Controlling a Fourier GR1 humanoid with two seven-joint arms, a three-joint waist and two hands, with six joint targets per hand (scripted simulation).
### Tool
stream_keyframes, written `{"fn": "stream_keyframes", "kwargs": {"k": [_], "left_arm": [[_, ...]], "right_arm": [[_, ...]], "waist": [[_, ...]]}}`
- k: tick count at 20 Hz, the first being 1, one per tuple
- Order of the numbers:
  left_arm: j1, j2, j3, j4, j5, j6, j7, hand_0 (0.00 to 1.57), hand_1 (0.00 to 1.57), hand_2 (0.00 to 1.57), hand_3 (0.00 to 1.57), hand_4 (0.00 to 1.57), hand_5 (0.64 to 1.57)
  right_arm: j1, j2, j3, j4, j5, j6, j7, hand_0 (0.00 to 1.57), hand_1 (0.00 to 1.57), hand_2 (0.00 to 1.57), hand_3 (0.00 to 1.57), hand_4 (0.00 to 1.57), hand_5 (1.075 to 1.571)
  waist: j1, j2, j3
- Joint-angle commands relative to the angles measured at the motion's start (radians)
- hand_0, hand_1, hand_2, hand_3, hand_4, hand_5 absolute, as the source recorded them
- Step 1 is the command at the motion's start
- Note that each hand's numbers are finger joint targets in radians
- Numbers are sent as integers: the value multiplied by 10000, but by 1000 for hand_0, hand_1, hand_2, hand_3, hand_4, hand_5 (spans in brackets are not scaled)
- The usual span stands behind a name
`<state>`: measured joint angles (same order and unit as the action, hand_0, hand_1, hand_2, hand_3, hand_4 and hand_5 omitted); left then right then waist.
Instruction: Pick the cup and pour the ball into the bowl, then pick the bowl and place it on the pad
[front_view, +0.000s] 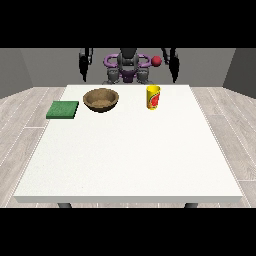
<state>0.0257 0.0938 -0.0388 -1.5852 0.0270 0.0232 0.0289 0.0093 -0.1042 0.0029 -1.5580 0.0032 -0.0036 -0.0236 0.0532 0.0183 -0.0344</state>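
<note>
A yellow cup (153, 97) with a red mark stands upright on the white table (130, 150), right of centre near the far edge. What it holds is hidden. A brown bowl (101, 99) sits to its left, and a flat green pad (63, 109) lies further left by the table's left edge. A small red ball (156, 61) shows up high, beside the robot's shoulder. Both arms hang down behind the far edge. The hand at the view's left (85, 76) and the hand at the view's right (175, 77) are well away from the cup and the bowl.
The robot's torso (128, 67) stands behind the middle of the far edge. The wide near half of the table carries nothing. Grey plank floor surrounds the table.
</note>
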Motion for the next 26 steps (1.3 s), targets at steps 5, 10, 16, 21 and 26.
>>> {"fn": "stream_keyframes", "kwargs": {"k": [5,10,16,21,26], "left_arm": [[-231,420,101,-1081,88,-86,805,0,0,0,0,0,1562],[1229,-727,-580,-2448,1096,317,2818,0,0,0,0,0,1561],[2175,-437,-627,-4394,1074,305,2941,0,0,0,0,0,1553],[2139,-884,-1242,-4108,477,330,1457,0,0,0,0,0,1546],[1634,-933,-1143,-2168,-212,757,-1234,0,0,0,0,0,1527]], "right_arm": [[-147,-404,-137,-1022,-136,91,848,0,0,0,0,583,1570],[1905,670,152,-2135,-1612,74,2669,0,0,0,0,517,1570],[2577,349,2,-4405,-2173,217,3351,0,0,0,0,517,1569],[2683,540,-224,-4205,-2161,625,1774,0,0,0,0,471,1570],[2543,343,-714,-3365,-2520,1511,338,0,0,0,0,395,1571]], "waist": [[-45,-2626,278],[-458,-5159,352],[-546,-3986,345],[-621,-2445,346],[-1086,-1264,345]]}}
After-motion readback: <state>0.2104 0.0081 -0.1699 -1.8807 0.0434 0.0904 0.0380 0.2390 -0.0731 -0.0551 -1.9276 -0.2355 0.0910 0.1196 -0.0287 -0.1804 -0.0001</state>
